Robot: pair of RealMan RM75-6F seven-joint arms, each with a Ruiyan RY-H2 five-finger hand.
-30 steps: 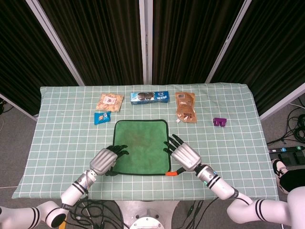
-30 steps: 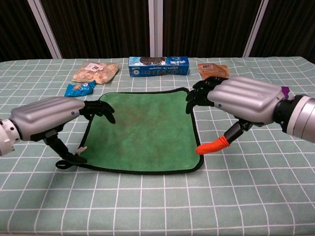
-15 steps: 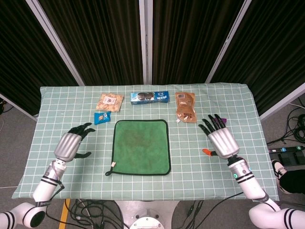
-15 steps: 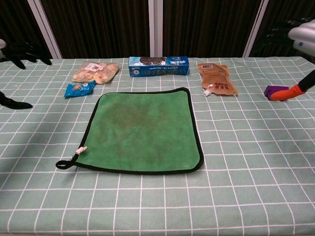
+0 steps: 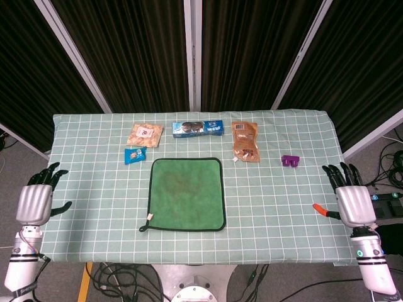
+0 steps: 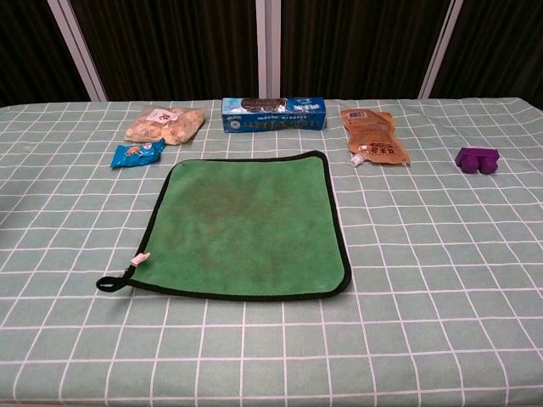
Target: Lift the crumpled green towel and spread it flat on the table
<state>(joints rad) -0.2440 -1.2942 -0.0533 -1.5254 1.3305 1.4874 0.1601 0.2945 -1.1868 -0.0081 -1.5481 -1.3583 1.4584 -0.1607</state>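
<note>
Both hands, left hand (image 5: 33, 202) and right hand (image 5: 354, 204), apparently hover spread-fingered.

Left robot hand (image 5: 34, 202) and right robot hand (image 5: 354, 203) hang at the frame's outer edges, fingers spread, both holding nothing.

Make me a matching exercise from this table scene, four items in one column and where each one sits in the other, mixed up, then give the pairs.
Items:
1. green towel
2. blue cookie box
3. purple block
4. small blue packet

Places:
A. right of the brown pouch
B. far edge, centre
C. flat at the table's middle
D. just in front of the pale snack bag

Pairs: 1-C, 2-B, 3-A, 4-D
</note>
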